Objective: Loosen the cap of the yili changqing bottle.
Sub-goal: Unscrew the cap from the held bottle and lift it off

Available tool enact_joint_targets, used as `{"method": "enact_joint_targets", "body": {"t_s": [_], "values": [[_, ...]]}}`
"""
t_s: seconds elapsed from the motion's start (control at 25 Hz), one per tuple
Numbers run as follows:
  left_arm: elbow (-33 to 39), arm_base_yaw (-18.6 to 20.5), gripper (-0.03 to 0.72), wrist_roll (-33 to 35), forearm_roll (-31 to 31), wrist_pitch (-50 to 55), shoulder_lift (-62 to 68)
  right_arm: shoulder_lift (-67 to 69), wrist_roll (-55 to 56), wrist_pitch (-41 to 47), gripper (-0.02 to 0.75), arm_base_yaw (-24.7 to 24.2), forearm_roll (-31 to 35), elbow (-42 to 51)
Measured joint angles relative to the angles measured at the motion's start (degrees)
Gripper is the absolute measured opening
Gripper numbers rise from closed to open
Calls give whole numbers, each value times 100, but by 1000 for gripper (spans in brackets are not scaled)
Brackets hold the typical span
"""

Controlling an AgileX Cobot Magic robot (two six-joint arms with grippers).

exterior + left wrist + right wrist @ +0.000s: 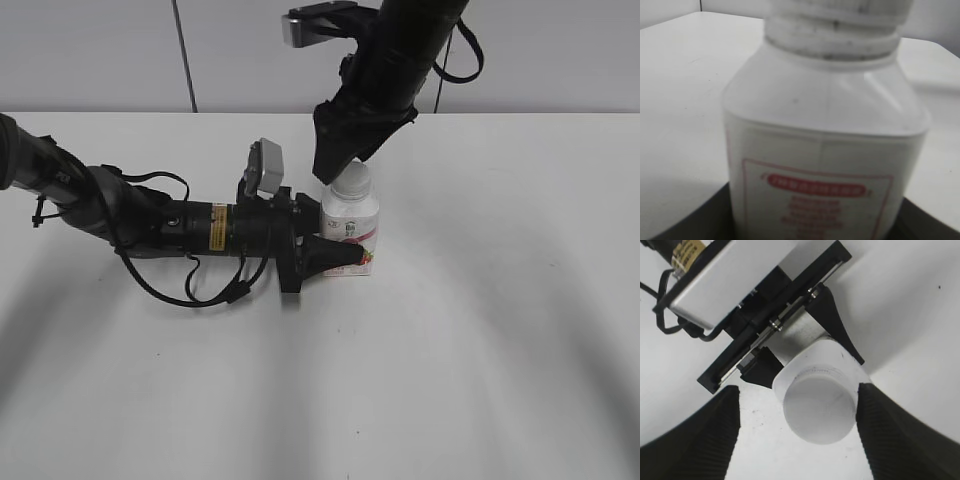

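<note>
The yili changqing bottle (351, 232) stands upright on the white table, white with a pink-red label low on its side. My left gripper (340, 255) is shut on the bottle's lower body from the left; in the left wrist view the bottle (825, 150) fills the frame between the dark jaws. The white cap (352, 181) sits on the neck. My right gripper (335, 172) hangs just above and behind the cap, open. In the right wrist view the cap (819, 409) lies between the two spread fingers (797, 410), nearer the right finger, with a gap on the left.
The white table (500, 330) spreads around the bottle. A grey wall runs behind its far edge. The left arm's body and cables (180, 230) lie across the table's left half.
</note>
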Motion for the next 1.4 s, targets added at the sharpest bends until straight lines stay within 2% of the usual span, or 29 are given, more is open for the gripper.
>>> {"method": "enact_joint_targets", "body": {"t_s": [0.32, 0.6, 0.8, 1.4], "values": [[0, 0, 393, 0, 12, 0, 0, -120, 2672, 0, 566, 0, 7, 0], [0, 0, 393, -25, 51, -5, 0, -120, 4215, 0, 566, 0, -380, 0], [0, 0, 393, -64, 56, -10, 0, -120, 4607, 0, 566, 0, -582, 0], [0, 0, 393, -76, 61, -16, 0, 128, 4673, 0, 566, 0, -385, 0]]}}
